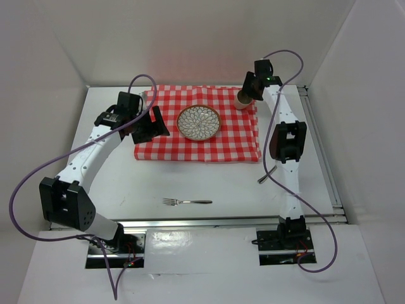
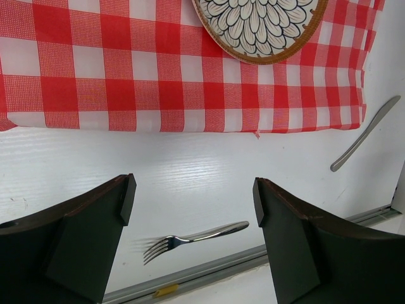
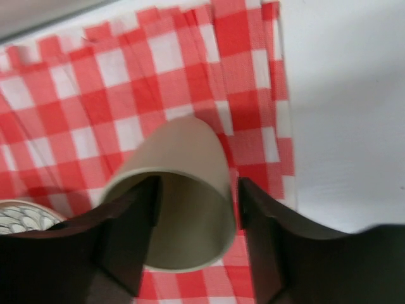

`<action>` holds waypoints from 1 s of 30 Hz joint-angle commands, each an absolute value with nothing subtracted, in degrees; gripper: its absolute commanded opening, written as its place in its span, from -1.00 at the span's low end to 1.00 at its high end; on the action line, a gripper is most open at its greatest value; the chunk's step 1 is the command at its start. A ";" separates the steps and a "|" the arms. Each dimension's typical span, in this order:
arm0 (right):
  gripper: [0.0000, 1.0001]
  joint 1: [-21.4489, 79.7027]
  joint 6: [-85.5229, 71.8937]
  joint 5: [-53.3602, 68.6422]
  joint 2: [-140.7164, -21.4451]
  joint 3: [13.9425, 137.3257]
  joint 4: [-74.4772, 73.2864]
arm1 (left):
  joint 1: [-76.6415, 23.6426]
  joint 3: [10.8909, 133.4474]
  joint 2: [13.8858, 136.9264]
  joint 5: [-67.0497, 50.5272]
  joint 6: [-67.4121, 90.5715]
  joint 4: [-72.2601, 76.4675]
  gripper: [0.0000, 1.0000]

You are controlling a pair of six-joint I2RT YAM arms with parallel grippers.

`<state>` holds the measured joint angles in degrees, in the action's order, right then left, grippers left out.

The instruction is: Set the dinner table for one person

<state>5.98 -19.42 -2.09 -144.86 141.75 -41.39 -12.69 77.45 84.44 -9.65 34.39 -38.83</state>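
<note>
Two grippers from above: the fork (image 1: 186, 202) lies crosswise on the dinner table (image 1: 228, 180), nearer the left gripper (image 1: 158, 123). Left wrist: jaws wide apart, empty, fork toward the near edge. Right wrist: the right gripper (image 3: 197, 193) stands parted about the cup's wall, one finger inside.

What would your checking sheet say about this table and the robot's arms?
Surface: white table, checked cloth on its far part.
Job's things: plate mid-cloth; cup on the cloth's far right corner; fork and knife on bare table.
Clutter: nothing seen.
Fingers: left fingers open, empty, above the cloth's left part; right fingers either side of the cup's wall, grip unclear.
Cables: purple cables loop off both arms.
Surroundings: white walls.
</note>
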 commanded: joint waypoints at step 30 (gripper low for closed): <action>0.85 3.70 -27.16 -10.29 -93.98 89.49 -35.60 | -12.92 77.87 81.56 -8.79 33.40 -39.73 0.89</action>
<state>5.43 -23.64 -9.47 -98.96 104.29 -33.56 -12.69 76.84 83.85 -8.80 34.33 -40.23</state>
